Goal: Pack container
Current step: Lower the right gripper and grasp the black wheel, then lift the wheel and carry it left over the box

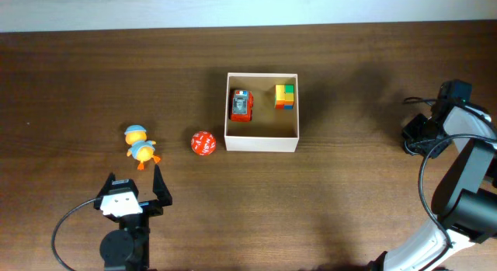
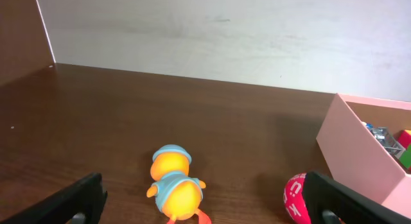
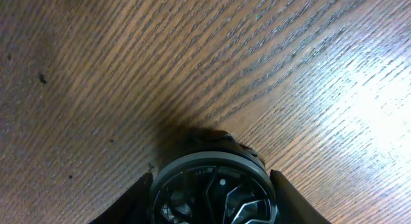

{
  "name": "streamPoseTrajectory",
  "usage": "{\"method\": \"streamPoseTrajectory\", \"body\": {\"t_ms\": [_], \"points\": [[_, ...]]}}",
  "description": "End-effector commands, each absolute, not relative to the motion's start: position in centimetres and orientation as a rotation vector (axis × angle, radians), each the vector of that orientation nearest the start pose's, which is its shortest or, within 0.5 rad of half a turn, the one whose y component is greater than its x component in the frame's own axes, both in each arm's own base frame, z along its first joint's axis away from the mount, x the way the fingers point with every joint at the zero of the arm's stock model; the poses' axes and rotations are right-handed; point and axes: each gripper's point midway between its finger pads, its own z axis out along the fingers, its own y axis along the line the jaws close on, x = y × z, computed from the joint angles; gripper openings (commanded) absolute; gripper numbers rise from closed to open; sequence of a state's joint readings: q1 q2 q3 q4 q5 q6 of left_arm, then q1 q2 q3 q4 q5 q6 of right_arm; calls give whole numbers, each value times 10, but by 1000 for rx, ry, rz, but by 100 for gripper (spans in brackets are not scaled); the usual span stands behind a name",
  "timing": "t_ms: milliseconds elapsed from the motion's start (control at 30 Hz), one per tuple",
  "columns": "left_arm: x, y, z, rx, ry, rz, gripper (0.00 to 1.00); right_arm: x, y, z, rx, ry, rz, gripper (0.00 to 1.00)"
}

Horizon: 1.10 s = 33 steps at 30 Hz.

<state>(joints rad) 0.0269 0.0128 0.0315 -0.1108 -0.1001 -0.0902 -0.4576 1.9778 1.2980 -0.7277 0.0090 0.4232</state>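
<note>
Container (image 1: 262,143) holds a toy car (image 1: 241,105) and block (image 1: 284,96); left gripper (image 1: 133,175), spread wide and empty, faces the duck (image 1: 140,147) (round, slippery-looking), which could squirt out of a shallow pinch.

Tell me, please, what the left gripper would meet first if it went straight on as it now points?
Most likely nothing close by; it would pass above the toy duck, sitting just ahead of the open left gripper, lower than the gap between its jaws.
</note>
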Motion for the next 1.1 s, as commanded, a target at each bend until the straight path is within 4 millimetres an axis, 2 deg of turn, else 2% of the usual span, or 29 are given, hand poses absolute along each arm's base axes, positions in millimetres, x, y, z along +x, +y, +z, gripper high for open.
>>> {"method": "streamPoseTrajectory", "body": {"t_ms": [0,100,300,500,633,733,867,967,1067], "points": [[244,22,158,-151,1654,36,99,349,-176,1,1296,2692,-5,41],[244,22,158,-151,1654,36,99,356,-169,4,1268,2693,76,40],[244,22,158,-151,1654,36,99,384,-156,26,1119,2681,261,40],[244,22,158,-151,1654,36,99,405,-154,57,947,2690,275,40],[244,22,158,-151,1654,36,99,422,-140,84,794,2709,266,41],[244,22,158,-151,1654,37,99,438,-118,108,636,2724,261,41],[244,22,158,-151,1654,36,99,457,-75,141,419,2731,265,41],[244,22,158,-151,1654,36,99,468,-31,162,278,2724,286,40],[244,22,158,-151,1654,37,99,473,14,172,142,2717,310,40]]}}
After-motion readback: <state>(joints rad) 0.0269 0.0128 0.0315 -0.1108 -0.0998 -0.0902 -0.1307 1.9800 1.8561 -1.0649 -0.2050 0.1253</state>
